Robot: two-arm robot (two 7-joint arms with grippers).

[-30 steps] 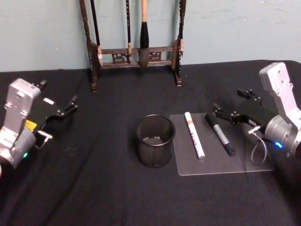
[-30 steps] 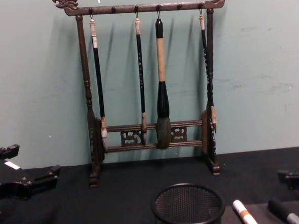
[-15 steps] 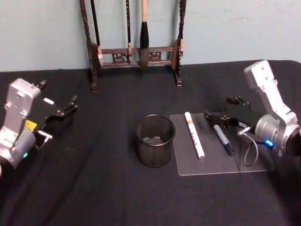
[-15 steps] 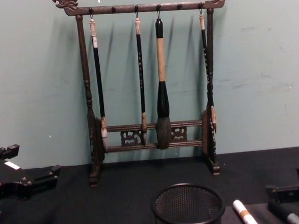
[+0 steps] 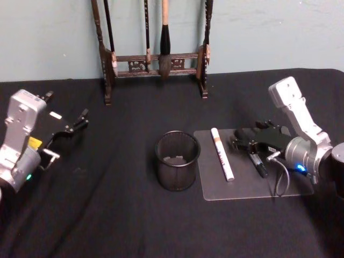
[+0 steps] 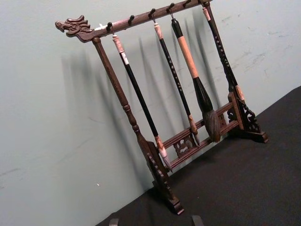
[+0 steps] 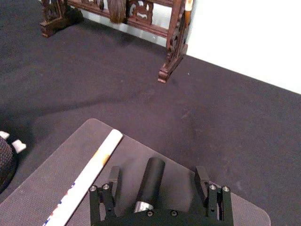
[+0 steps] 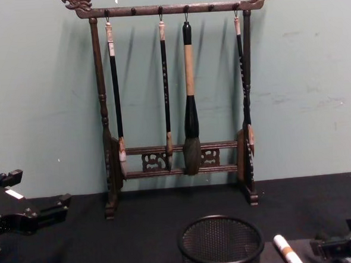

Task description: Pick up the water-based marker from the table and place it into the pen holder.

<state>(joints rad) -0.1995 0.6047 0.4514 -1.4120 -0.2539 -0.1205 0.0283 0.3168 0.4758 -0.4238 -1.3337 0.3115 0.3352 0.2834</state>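
Note:
The water-based marker [image 5: 260,167], black with a grey band, lies on a clear mat [image 5: 242,185] right of the pen holder [image 5: 177,160], a round black mesh cup. My right gripper [image 5: 236,141] hangs low over the marker's far end. In the right wrist view the marker [image 7: 151,179] lies between the two fingers [image 7: 113,178] of the open right gripper [image 7: 157,181], untouched by either. The cup's rim shows in the chest view [image 8: 221,242]. My left gripper [image 5: 80,119] rests open at the far left of the table.
A white marker with an orange band [image 5: 221,153] lies on the mat between the cup and the black marker. A tall dark wooden brush rack [image 5: 156,59] with hanging brushes stands at the back against the wall. Black cloth covers the table.
My right gripper has moved left and down over the black marker, now covering its far end and straddling it. The left arm has not moved.

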